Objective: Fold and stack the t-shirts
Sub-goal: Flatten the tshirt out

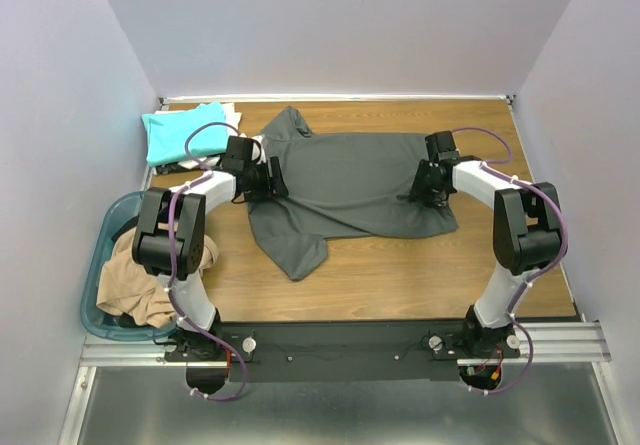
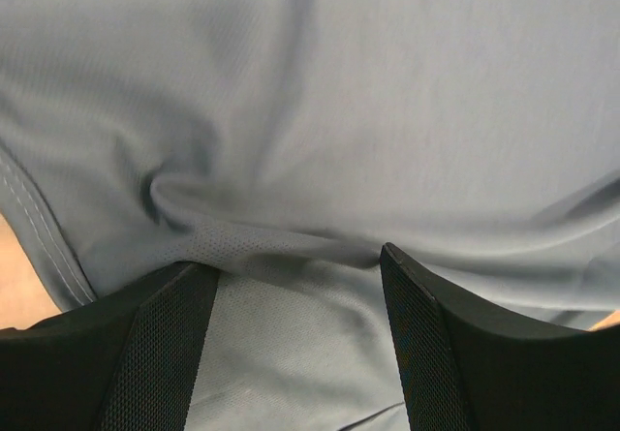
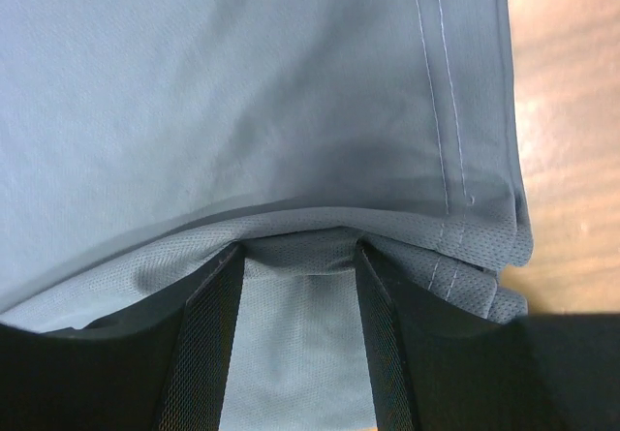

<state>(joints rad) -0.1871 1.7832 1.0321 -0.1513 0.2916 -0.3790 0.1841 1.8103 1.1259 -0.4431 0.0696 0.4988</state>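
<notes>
First, we see the tan t-shirt (image 1: 140, 285) in the basket (image 1: 93, 275) and the teal t-shirt (image 1: 175, 135) at the far left corner. Mid-table lies the dark grey t-shirt (image 1: 350, 180); the left gripper (image 1: 278, 180), spread wide, touches its left side, and the right gripper (image 1: 425, 187), also spread, its right hem.

Large t-shirt (image 1: 350, 190): dark grey, with paler grey hem stitching
Folded t-shirt (image 1: 185, 133): teal
Crumpled t-shirt (image 1: 135, 280): tan
Basket (image 1: 97, 265): blue-green
Worktop (image 1: 420, 275): brown wood grain
My jaws: black
</notes>
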